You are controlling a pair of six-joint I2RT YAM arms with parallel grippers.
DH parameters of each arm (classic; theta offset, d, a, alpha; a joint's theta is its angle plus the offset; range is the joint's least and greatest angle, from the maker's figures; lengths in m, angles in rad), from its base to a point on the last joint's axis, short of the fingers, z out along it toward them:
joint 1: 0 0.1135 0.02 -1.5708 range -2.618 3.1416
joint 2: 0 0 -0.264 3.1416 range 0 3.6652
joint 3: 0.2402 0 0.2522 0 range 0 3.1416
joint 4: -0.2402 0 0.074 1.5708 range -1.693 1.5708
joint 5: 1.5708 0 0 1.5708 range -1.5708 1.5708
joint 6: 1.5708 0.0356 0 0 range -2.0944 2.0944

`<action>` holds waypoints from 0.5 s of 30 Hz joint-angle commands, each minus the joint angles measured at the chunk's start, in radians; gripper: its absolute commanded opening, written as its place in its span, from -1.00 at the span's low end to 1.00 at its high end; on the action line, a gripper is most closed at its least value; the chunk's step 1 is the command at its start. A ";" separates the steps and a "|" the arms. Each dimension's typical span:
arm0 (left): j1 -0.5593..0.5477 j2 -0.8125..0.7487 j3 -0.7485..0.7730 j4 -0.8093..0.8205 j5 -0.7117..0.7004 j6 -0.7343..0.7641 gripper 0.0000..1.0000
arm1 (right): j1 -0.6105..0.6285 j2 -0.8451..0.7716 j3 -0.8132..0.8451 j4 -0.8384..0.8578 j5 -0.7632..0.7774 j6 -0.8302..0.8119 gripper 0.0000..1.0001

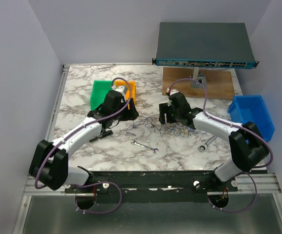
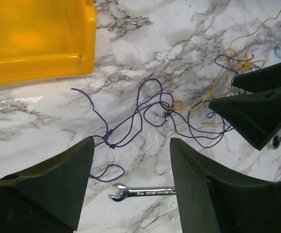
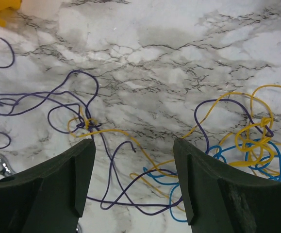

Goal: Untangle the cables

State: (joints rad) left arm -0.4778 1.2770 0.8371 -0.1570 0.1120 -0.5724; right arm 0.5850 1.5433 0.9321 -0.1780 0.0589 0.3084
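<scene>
On the marble table [image 1: 82, 146], seen from above: the cables [image 1: 156, 128] in one loose tangle near the middle, long axis left to right. Left gripper [image 1: 130, 116] at the tangle's left end, right gripper [image 1: 166, 118] over its right part; finger gap not readable from up here. Far of the left arm, a green bin [image 1: 99, 93] and a yellow bin [image 1: 132, 92] side by side, contents mostly hidden by the arm. At the right edge, a blue bin [image 1: 253, 113], contents not to be told. One wrench [image 1: 145, 146] just near of the tangle, a second wrench [image 1: 206, 145] further right, beside the right arm.

From the left wrist: fingers [image 2: 57, 184] spread well apart, gripping nothing, above purple strands [image 2: 145, 111] lying flat on the marble. Strands looping left to right, pinched into small knots, ends curling toward the near side. Thin yellow wire [image 2: 237, 63] at the right, trailing off far and right, close by the other gripper's dark fingers. Yellow bin at far left, only part of its floor in frame.

From the right wrist: fingers [image 3: 218, 194] likewise apart, holding nothing. Purple loops to the left, joined at a small knot to a yellow strand slanting near and right. Yellow and blue wire [image 3: 271, 162] coiled together at the right.
</scene>
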 commanded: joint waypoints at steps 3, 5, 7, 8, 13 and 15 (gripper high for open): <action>-0.093 0.175 0.132 -0.126 -0.104 0.102 0.29 | 0.007 0.091 0.052 -0.025 0.121 -0.047 0.31; -0.106 0.209 0.149 -0.127 -0.090 0.118 0.29 | 0.007 0.110 0.056 -0.037 0.137 -0.046 0.10; -0.122 0.249 0.178 -0.141 -0.075 0.148 0.27 | 0.007 0.107 0.043 -0.028 0.128 -0.041 -0.25; -0.131 0.273 0.197 -0.161 -0.077 0.169 0.27 | 0.007 0.096 0.035 -0.016 0.117 -0.033 -0.51; -0.185 0.382 0.328 -0.255 -0.156 0.252 0.22 | 0.007 0.047 -0.010 0.032 0.084 -0.006 -0.99; -0.188 0.423 0.370 -0.278 -0.174 0.265 0.21 | 0.007 0.046 -0.013 0.033 0.070 0.000 -0.99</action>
State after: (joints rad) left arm -0.6422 1.6413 1.1191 -0.3500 0.0132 -0.3859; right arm 0.5865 1.6207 0.9386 -0.1719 0.1452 0.2909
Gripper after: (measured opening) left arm 0.614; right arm 0.028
